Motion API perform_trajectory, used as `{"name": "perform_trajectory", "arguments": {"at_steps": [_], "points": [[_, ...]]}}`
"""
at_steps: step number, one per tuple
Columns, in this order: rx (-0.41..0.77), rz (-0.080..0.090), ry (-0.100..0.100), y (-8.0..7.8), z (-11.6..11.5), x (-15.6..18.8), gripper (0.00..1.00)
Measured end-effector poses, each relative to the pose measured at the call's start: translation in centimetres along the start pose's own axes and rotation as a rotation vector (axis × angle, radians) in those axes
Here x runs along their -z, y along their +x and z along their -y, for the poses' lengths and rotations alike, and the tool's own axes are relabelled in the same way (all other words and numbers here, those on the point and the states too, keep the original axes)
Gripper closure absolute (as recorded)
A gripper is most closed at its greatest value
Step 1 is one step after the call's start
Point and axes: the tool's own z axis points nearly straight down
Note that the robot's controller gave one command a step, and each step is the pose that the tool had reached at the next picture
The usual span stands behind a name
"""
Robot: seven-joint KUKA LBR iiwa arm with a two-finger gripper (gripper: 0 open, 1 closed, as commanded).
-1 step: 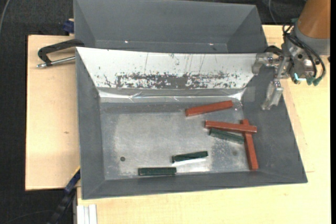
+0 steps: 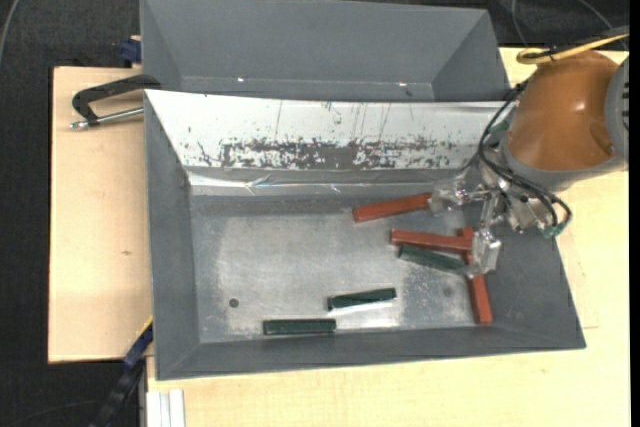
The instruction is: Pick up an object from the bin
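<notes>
My gripper is low in the bin's right part, open, with one fingertip toward the back and the other toward the front. A red bar lies flat with its right end in the gap between the fingers, and nothing is lifted. A dark green bar lies just in front of it, partly tucked under it. Another red bar lies with its right end at the rear fingertip. A third red bar lies just in front of the front fingertip.
Two more dark green bars lie on the floor toward the front: one near the middle, one against the front wall. The arm with its orange cover hangs over the bin's right rim. The right wall is close to the gripper.
</notes>
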Motion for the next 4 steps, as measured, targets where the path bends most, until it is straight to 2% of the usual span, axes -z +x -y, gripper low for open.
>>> {"name": "perform_trajectory", "arguments": {"at_steps": [1, 2, 3, 4], "points": [[-0.040, 0.002, 0.001, 0.33, 1.29, -4.10, 0.00], [-0.038, 0.007, 0.005, 0.14, 1.35, -3.80, 1.00], [-0.038, 0.007, 0.005, 0.15, 1.33, -3.84, 0.00], [-0.038, 0.006, 0.004, 0.18, 1.32, -3.88, 1.00]]}}
